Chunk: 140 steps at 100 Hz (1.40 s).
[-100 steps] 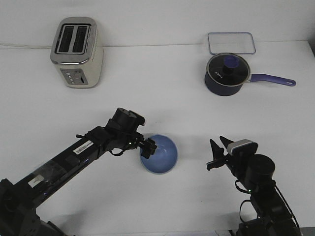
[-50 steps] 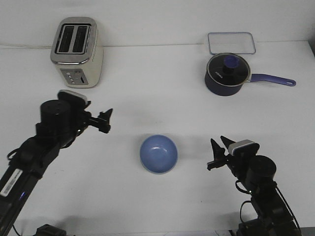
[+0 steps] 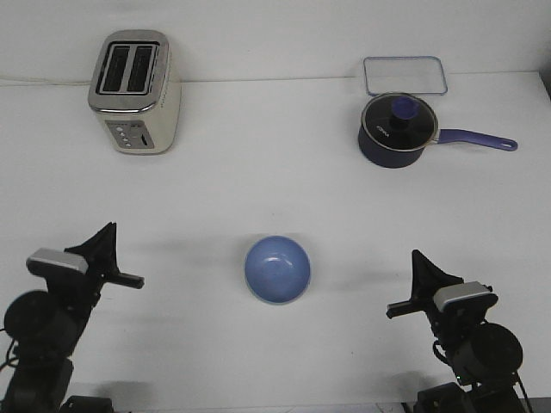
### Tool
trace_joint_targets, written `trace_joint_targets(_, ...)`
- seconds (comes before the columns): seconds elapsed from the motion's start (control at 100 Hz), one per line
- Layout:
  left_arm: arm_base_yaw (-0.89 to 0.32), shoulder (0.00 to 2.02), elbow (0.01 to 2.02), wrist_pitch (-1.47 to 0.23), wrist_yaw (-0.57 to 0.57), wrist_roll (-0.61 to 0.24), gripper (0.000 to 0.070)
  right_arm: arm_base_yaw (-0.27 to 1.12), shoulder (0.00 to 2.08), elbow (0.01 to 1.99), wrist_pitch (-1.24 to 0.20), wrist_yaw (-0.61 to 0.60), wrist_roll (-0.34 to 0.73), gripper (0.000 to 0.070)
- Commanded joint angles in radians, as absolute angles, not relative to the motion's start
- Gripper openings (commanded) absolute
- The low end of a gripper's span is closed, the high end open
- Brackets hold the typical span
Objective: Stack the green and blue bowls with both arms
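Note:
The periwinkle blue bowl (image 3: pixel 277 269) stands upright in the middle of the white table. A thin pale edge shows under its near side; the green bowl cannot be made out apart from that. My left gripper (image 3: pixel 120 256) is at the near left, well apart from the bowl, open and empty, with its fingers pointing toward the middle. My right gripper (image 3: pixel 406 284) is at the near right, also well apart from the bowl, open and empty.
A silver toaster (image 3: pixel 135 90) stands at the back left. A dark blue lidded saucepan (image 3: pixel 398 129) with its handle pointing right stands at the back right. A clear rectangular tray (image 3: pixel 405 75) lies behind it.
My left gripper was at the blue bowl's left rim; it let go and drew back to the near left. My right gripper drew back toward the near right.

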State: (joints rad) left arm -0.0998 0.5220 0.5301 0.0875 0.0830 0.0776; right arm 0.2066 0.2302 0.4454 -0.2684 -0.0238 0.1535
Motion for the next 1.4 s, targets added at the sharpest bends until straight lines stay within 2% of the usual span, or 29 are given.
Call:
trace_joint_targets(0.0,-0.096,0.468,0.446,0.164,0.036,0.046,0.0011,0.208,0.219,0.436,-0.253,-0.012,0.133,0.0)
trace_joint_targets(0.12,-0.096,0.409,0.401,0.131,-0.032,0.008,0.0012,0.208,0.217,0.435,-0.247,0.009,0.135,0.0)
trace_joint_targets(0.99,-0.096,0.366,0.39,0.118,-0.03,0.016,0.0013,0.208,0.217,0.435,-0.228,0.001,0.134,0.0)
trace_joint_targets(1.24,-0.078,0.148,0.172,0.084,-0.017,-0.001,0.0013,0.208,0.217,0.435,-0.228,0.001,0.134,0.0)
trace_joint_targets(1.39,-0.073,0.025,0.063,0.128,-0.017,-0.011,0.0013,0.208,0.216,0.435,-0.228,0.001,0.134,0.0)
